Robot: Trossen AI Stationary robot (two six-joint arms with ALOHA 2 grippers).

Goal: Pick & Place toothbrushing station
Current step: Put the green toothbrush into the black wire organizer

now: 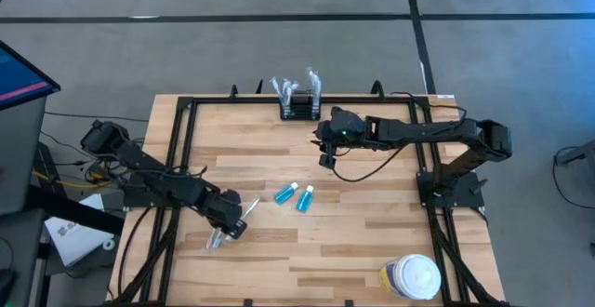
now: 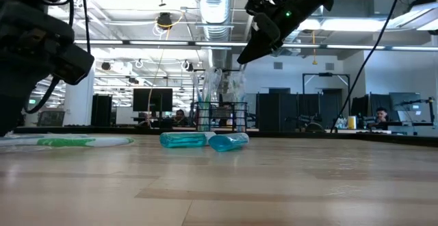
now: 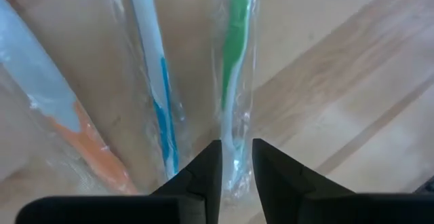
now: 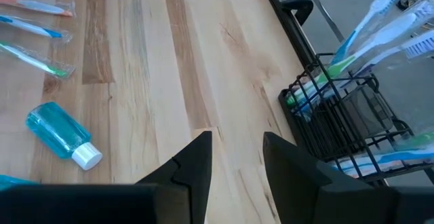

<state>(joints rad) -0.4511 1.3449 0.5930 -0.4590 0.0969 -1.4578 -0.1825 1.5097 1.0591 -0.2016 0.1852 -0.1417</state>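
Note:
The toothbrushing station, a small black wire caddy (image 1: pixel 300 112) (image 4: pixel 352 115), stands at the table's far edge with several wrapped toothbrushes upright in it. Three more wrapped toothbrushes lie flat at the near left: orange (image 3: pixel 81 142), blue (image 3: pixel 159 88) and green (image 3: pixel 234 61). My left gripper (image 1: pixel 221 235) (image 3: pixel 237 159) points down over them, its fingers narrowly apart on either side of the green brush's head end. My right gripper (image 1: pixel 327 161) (image 4: pixel 237 153) hangs open and empty above the table, short of the caddy. My left gripper comes from above, one finger (image 3: pixel 207 173) on each side of the green toothbrush's head end (image 3: pixel 237 142), across the brush. The brush lies flat on the table in its clear wrapper. Whether the fingers touch the wrapper I cannot tell.
Two small blue bottles with white caps (image 1: pixel 285 193) (image 1: pixel 304 198) lie on their sides at mid-table. A round white-lidded jar with a yellow label (image 1: pixel 412 277) stands at the near right. A black frame (image 1: pixel 181 130) runs along the table's sides.

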